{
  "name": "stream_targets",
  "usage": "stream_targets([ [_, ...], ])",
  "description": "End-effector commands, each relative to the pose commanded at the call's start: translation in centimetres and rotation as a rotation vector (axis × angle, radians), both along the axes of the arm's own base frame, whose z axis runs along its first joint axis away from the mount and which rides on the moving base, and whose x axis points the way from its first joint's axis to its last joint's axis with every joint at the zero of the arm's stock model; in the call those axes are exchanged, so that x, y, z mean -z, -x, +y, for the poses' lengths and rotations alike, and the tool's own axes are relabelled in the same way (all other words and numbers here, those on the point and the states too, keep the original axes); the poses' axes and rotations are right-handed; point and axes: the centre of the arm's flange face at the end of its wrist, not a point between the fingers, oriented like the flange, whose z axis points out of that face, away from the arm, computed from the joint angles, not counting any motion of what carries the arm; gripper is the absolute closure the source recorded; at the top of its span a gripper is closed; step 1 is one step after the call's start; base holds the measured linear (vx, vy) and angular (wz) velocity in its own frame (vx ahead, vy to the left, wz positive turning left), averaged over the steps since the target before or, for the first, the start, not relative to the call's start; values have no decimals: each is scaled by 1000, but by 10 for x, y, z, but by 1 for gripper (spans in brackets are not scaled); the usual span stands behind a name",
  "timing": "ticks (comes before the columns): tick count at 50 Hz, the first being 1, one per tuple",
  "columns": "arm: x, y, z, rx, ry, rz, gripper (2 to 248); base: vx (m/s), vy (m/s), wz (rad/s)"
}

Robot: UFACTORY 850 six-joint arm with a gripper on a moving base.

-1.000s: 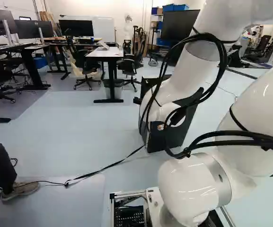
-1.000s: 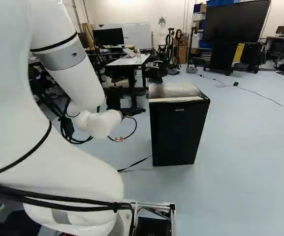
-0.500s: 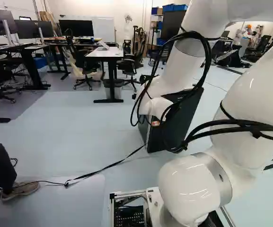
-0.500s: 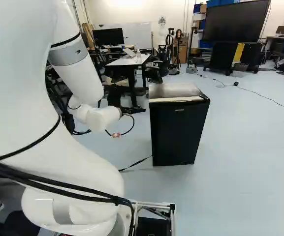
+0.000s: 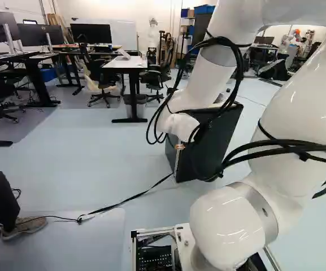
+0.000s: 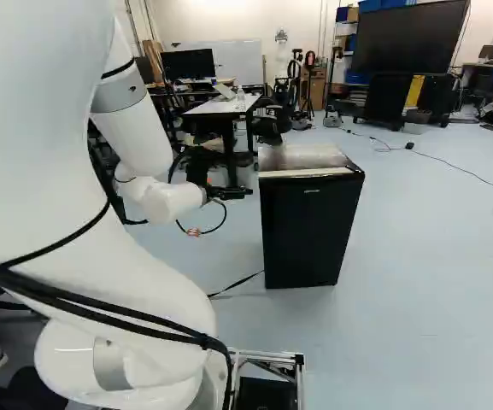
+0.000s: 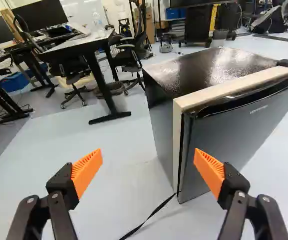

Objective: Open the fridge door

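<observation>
Shifted since the earlier frames is the white arm (image 5: 290, 107): in the left base view its wrist end and looped cable (image 5: 151, 121) are now carried farther left, while fridge and base are left where they were. The gripper (image 6: 239, 193), largely hidden by the arm in the left base view, is seen in the right one near the fridge (image 6: 310, 231), on its table-facing side. In the wrist view the gripper (image 7: 147, 159) is plainly released: its orange pads (image 7: 87, 172) are spread wide, with nothing gripped between them.

The fridge is placed on the floor (image 6: 417, 299) ahead of the arm. Its door (image 7: 233, 132) is seen shut against the cabinet in the wrist view, where the cabinet's side wall and the pale strip (image 7: 177, 150) behind the door are also shown; from the right base view its front is shown almost whole. In the left base view part of the fridge is covered by arm and cables. A black strap (image 5: 123, 200) is shown there along far more of its length than in the other two views.
</observation>
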Motion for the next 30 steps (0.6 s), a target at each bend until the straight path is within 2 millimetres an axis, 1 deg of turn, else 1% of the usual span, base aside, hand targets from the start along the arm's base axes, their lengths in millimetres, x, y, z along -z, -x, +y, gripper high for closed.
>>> stream_targets([
  [30,3,-9,25,145,-85,21,3,0,0,0],
])
